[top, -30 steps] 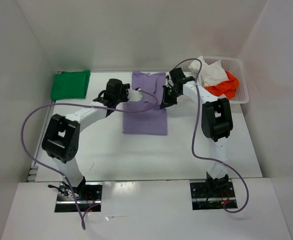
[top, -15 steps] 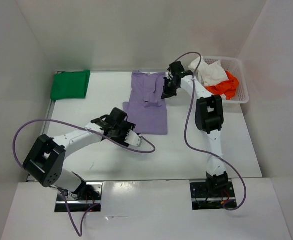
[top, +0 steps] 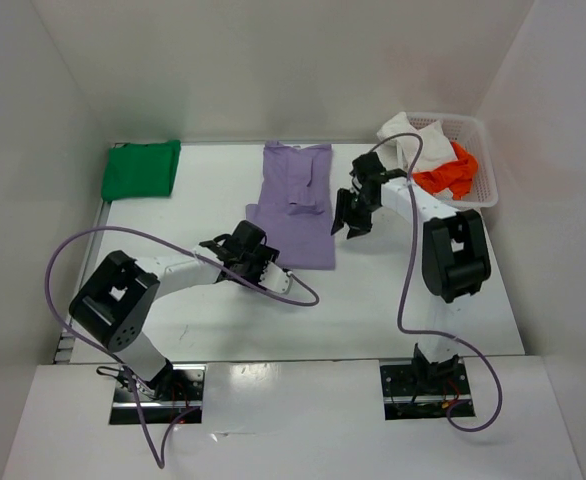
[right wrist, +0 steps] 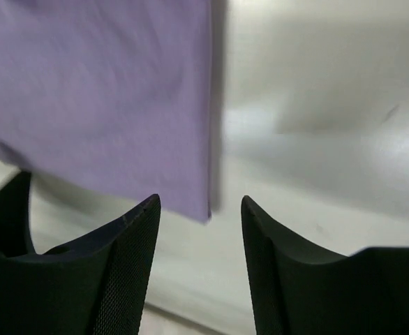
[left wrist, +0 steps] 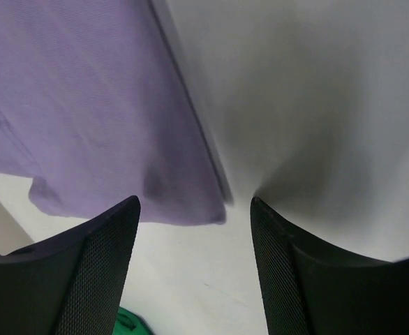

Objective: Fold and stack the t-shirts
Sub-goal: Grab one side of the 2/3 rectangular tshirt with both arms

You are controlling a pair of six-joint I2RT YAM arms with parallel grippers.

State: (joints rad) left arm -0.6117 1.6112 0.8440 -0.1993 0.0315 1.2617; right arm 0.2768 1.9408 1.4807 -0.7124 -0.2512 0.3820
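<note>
Lavender t-shirt [top: 293, 235], smooth long strip, flat on white table [top: 353, 310]

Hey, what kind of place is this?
Probably a lab test booth, not a home: plain white walls box in a white table, with left arm and right arm bolted at its near edge.

- The top external view looks down from above and behind the arm bases, far enough away to hold the whole flat white counter [top: 423, 320] and the white walls around it.
- The left wrist view sits close over the counter [left wrist: 330, 105], looking out between the black mesh-textured left fingers [left wrist: 93, 272].
- The right wrist view is just as close, looking out between the black mesh-textured right fingers [right wrist: 121, 272].
- All three share the lavender-purple cloth t-shirt [top: 293, 215]. Each wrist view frames one corner of that t-shirt [left wrist: 86, 105] [right wrist: 107, 91] against bare counter.
</note>
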